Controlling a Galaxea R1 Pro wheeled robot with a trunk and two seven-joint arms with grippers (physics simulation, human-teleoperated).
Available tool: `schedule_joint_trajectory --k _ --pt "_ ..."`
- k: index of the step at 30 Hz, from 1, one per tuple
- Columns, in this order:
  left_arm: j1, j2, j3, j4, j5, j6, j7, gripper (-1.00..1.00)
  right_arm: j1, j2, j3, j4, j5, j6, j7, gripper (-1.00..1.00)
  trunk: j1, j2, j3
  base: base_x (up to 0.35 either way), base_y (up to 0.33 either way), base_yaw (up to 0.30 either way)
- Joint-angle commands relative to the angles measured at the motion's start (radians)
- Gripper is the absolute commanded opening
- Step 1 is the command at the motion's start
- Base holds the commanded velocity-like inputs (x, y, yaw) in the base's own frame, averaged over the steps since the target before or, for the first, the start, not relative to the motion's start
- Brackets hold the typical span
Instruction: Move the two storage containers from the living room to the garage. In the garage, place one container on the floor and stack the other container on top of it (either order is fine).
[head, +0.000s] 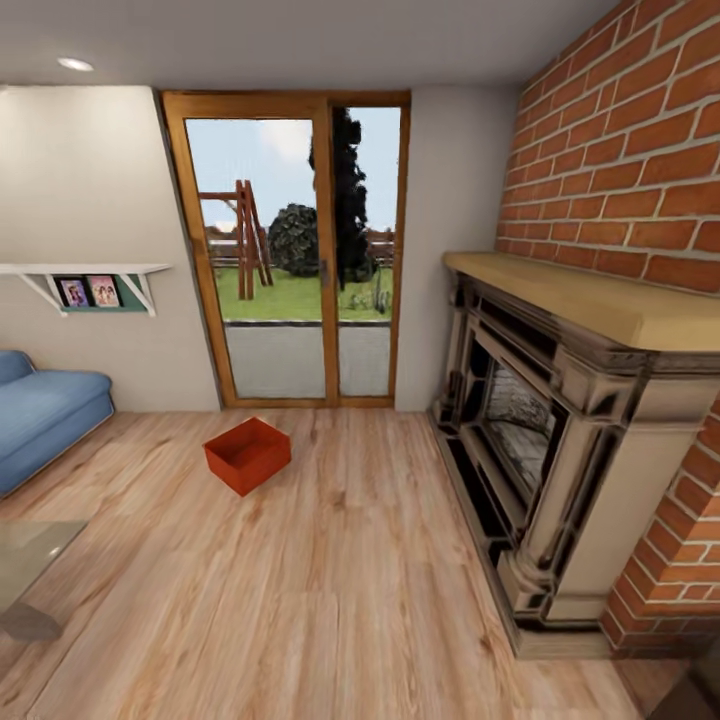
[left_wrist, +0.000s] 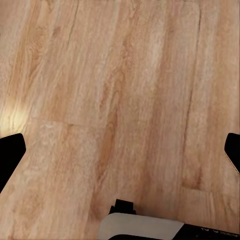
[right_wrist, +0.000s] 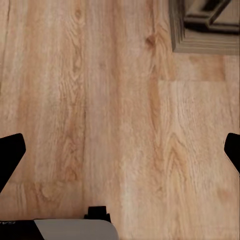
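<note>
One red-orange storage container (head: 247, 454) sits on the light wood-plank floor of the living room, in front of the glass patio door, left of centre in the head view. It is open-topped and looks empty. My left gripper (left_wrist: 120, 150) hangs open over bare wood planks, its dark fingertips (left_wrist: 10, 155) far apart at the frame edges. The right gripper (right_wrist: 120, 152) is open too, above planks near the base of the fireplace (right_wrist: 205, 25). Neither gripper holds anything.
A red-brick fireplace (head: 560, 440) with a stone surround juts out on the right. A blue sofa (head: 45, 415) stands at the left, with a glass table corner (head: 30, 570) in front of it. A wall shelf (head: 90, 285) holds pictures.
</note>
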Motion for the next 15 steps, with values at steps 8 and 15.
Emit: schedule_joint_trajectory --k 8,15 --pt "-0.001 0.000 0.003 0.001 -0.001 -0.004 0.001 1.00 -0.001 0.000 0.002 0.001 0.003 -0.003 -0.005 1.00 0.001 -0.002 -0.002 0.323 -0.150 0.252" --pt "-0.001 0.000 0.003 0.002 -0.001 -0.004 0.001 1.00 -0.001 0.000 0.002 0.001 0.003 -0.003 -0.005 1.00 0.001 -0.002 -0.002 0.323 -0.074 0.252"
